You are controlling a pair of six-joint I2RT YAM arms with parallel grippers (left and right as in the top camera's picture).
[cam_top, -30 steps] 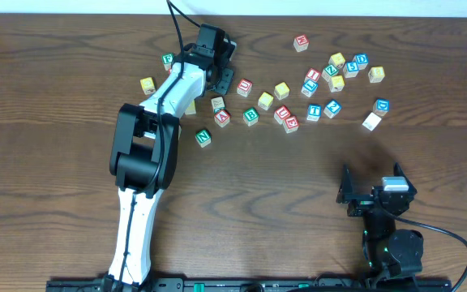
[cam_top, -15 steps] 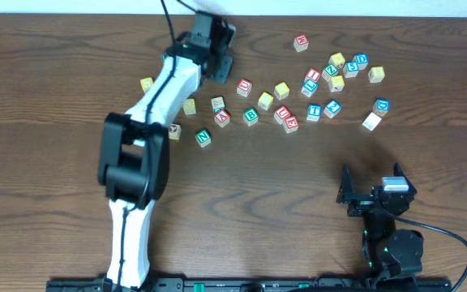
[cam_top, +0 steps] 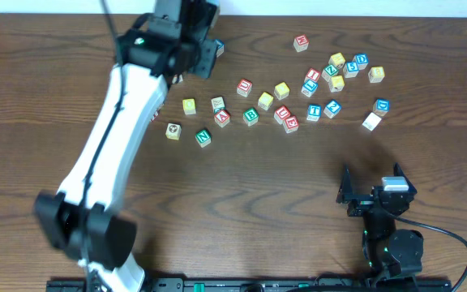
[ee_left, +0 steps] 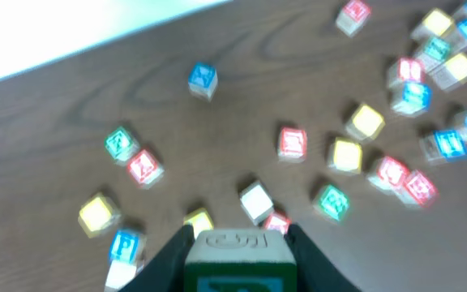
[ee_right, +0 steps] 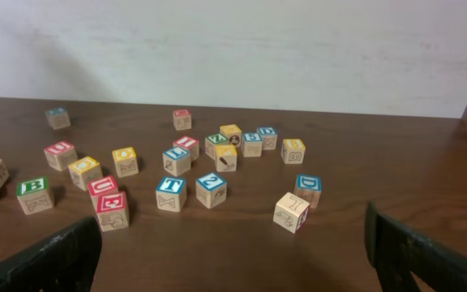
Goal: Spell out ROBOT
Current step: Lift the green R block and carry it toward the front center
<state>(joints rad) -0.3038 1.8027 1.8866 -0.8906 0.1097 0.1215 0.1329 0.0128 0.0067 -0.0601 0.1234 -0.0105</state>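
In the left wrist view my left gripper (ee_left: 237,237) is shut on a green-faced cube (ee_left: 237,258) whose letter I cannot read. It hangs high over the scattered cubes. Seen from overhead, the left gripper (cam_top: 203,49) is raised over the table's back left and hides the held cube. The green B cube (cam_top: 250,116) (ee_right: 34,193) and the blue T cube (cam_top: 314,111) (ee_right: 171,193) sit in the middle cluster. Two yellow-faced cubes (cam_top: 265,100) (cam_top: 281,90) lie just behind them. My right gripper (cam_top: 370,193) (ee_right: 233,259) rests open and empty at the front right.
A green N cube (cam_top: 203,137) and a yellow cube (cam_top: 189,106) lie left of the cluster. Red-lettered cubes (cam_top: 289,123) and more blue and yellow ones (cam_top: 336,59) spread to the right. The white wall (ee_right: 233,49) bounds the table's far edge.
The left arm has risen and swung back and left with the cube in its jaws, well above the table. The right arm has not moved.
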